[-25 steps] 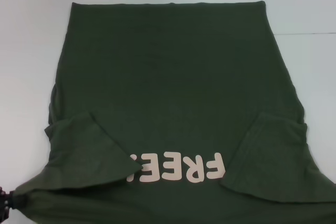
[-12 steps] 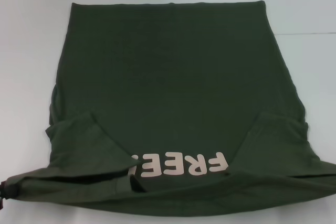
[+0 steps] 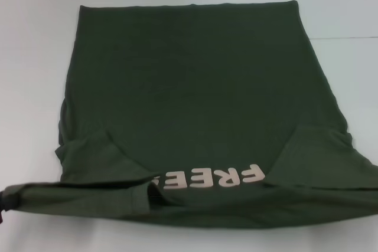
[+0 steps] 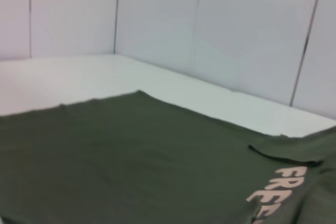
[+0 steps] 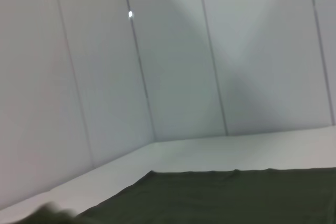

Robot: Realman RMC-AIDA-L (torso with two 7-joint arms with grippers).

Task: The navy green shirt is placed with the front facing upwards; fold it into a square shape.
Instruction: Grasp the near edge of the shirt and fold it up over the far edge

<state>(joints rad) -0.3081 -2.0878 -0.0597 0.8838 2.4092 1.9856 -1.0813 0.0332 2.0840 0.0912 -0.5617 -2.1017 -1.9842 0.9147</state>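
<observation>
- The left gripper [image 3: 5, 203], barely visible at the frame's left edge, appears clamped on the near-left corner of the navy green shirt [image 3: 195, 87]; I judge it closed on cloth.
- The shirt lies on the white table [image 3: 35, 57], near edge raised in a taut band, the FREE letters [image 3: 209, 178] showing just behind it.
- Carry both corners forward level, keeping the band tight so the fold lands straight.
- The right gripper is out of view, so I cannot tell its grip.

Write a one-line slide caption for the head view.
Navy green shirt on the white table, its near edge lifted over the "FREE" lettering, the left gripper at its corner.
</observation>
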